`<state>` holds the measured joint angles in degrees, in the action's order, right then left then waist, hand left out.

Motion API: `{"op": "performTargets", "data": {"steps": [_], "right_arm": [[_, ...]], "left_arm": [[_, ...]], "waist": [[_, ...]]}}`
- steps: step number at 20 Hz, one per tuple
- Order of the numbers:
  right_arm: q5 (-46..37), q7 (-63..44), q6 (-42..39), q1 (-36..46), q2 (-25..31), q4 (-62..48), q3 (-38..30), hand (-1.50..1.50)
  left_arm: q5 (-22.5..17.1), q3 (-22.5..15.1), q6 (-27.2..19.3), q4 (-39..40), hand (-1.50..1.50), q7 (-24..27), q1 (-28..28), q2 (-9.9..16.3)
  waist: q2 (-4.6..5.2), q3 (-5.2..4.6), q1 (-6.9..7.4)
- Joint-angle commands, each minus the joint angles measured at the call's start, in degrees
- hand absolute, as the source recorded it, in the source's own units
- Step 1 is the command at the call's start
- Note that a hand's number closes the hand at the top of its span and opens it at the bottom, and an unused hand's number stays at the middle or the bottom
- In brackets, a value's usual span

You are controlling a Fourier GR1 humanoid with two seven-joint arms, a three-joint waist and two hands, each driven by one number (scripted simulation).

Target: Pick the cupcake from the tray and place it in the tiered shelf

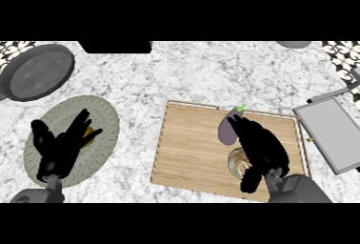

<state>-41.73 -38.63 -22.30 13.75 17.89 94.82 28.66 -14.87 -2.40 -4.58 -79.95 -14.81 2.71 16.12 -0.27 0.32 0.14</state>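
My right hand (262,150) was nearest, low at the right, stretched over the wooden tray (190,152) with its fingers reaching up the board. The cupcake (237,162) sat on that tray, showing as a pale ridged round just left of my palm and partly hidden under it. Whether my fingers were curled onto it or only lying above it I could not tell. A purple eggplant (227,128) with a green stem lay on the tray just beyond the cupcake, close beside my fingertips.

My left hand (60,147) was up over the grey-green plate (98,112) at the left, fingers spread and straight, holding nothing. Something small and yellowish (88,136) showed on the plate behind those fingers; I could not make out what it was.

Farther off on the marble tabletop (211,71), a dark frying pan (38,72) lay at the upper left. The grey tiered shelf (330,133) stood at the right edge, just beside the tray.
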Motion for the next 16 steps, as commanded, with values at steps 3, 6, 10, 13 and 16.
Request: {"op": "performTargets", "data": {"steps": [3,6,10,13,16], "right_arm": [[-1.7,3.8,-0.1,-0.9,-1.9,-0.7,-2.2,-1.5],[-2.4,8.8,1.2,-2.0,-0.2,-2.5,-3.7,-1.5],[-5.4,10.5,3.0,-0.2,-5.5,-9.4,-1.8,-1.5],[-7.0,14.2,-7.0,1.5,1.8,-10.2,5.7,1.5],[-5.3,17.4,-1.6,0.9,-3.4,-14.5,2.8,1.5]], "left_arm": [[-0.3,3.2,2.9,2.2,0.0,-1.0,-1.4,1.4],[1.7,1.5,0.9,-0.4,0.0,-2.3,-2.5,-0.4],[3.3,1.1,0.7,3.0,0.0,-1.4,0.4,-2.7],[2.7,0.8,-0.2,1.8,0.0,-2.1,0.8,-2.8],[1.9,2.6,2.4,1.5,0.0,-3.5,0.4,0.0]], "waist": [[0.25,-0.32,-0.03],[0.22,-0.31,-0.04],[0.29,-0.32,-0.05],[0.46,-0.36,0.57],[0.39,-0.3,0.33]]}}
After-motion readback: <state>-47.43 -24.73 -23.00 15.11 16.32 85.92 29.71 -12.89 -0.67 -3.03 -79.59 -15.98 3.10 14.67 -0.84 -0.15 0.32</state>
